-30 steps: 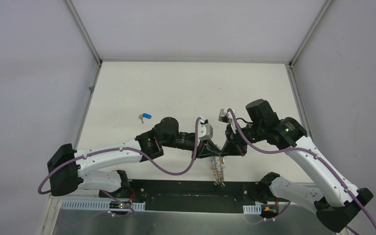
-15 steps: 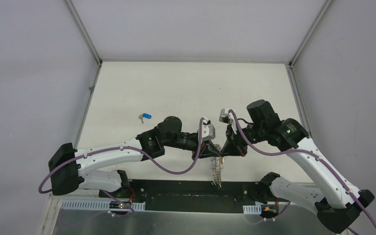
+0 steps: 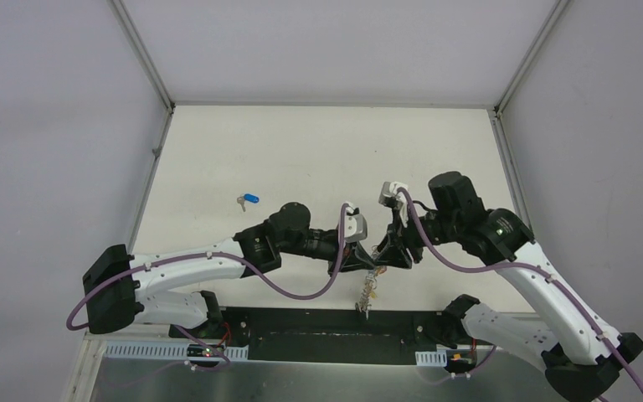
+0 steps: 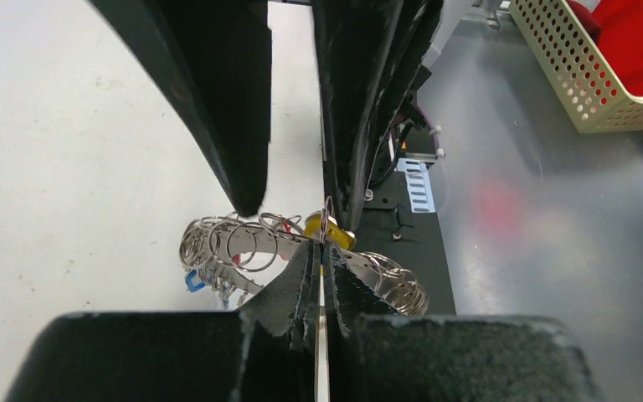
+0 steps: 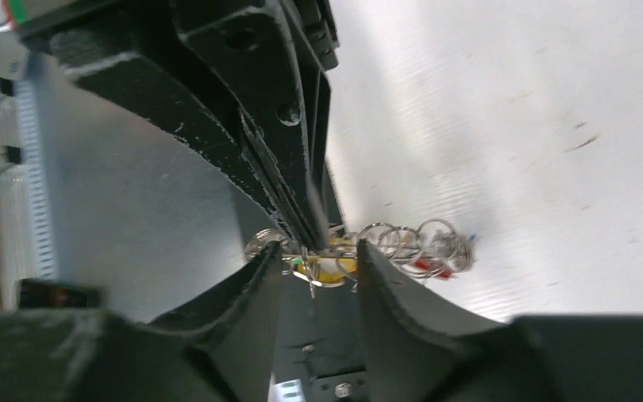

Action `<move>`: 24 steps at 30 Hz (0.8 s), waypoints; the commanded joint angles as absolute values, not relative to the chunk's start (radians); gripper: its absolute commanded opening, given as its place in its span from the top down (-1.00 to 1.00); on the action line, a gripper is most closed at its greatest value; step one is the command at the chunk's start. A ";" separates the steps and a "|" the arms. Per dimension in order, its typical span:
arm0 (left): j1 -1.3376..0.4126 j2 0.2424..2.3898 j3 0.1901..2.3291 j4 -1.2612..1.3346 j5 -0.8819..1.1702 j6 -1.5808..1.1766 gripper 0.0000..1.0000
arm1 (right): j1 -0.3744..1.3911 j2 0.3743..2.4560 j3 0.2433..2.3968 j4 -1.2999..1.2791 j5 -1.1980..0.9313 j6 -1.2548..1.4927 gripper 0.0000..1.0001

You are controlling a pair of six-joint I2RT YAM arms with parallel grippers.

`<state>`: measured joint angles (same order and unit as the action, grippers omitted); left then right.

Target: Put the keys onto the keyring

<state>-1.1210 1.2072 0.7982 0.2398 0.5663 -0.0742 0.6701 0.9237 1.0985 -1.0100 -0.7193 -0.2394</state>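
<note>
The keyring (image 3: pixel 368 289), a silvery chain of small rings with coloured tags, hangs over the table's near edge between both grippers. My left gripper (image 3: pixel 358 257) is shut on a thin metal ring of it (image 4: pixel 325 224), seen edge-on between the pads (image 4: pixel 301 272). A yellow-tagged key (image 4: pixel 335 234) sits right behind that ring. My right gripper (image 5: pixel 319 255) is open, its fingers (image 5: pixel 261 272) either side of the yellow key (image 5: pixel 328 270) and not touching it. A blue-tagged key (image 3: pixel 249 199) lies alone on the table to the left.
A perforated cream basket (image 4: pixel 571 77) holding red parts stands off the table at the right of the left wrist view. A black base plate (image 3: pixel 318 322) and a metal shelf (image 4: pixel 536 209) run along the near edge. White walls enclose the table.
My right gripper has opened and drawn slightly right. My left gripper has closed fully on the ring. The hanging keyring has swung a little.
</note>
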 commanded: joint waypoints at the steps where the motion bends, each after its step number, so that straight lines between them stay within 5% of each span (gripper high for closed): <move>1: -1.132 1.163 0.736 0.453 0.520 -0.143 1.00 | 0.667 0.816 1.050 -0.844 -0.626 -0.181 0.07; 6: -1.132 1.119 0.655 0.610 0.474 -0.188 1.00 | 0.651 0.687 0.957 -0.659 -0.548 -0.041 -0.07; 24: -1.131 1.071 0.470 1.077 0.365 -0.241 1.00 | 0.591 0.627 0.888 -0.424 -0.796 0.283 0.02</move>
<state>-1.1263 1.1065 0.4828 0.8474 0.4084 -0.2142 0.6064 0.6453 0.8711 -0.5140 -0.7494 0.1658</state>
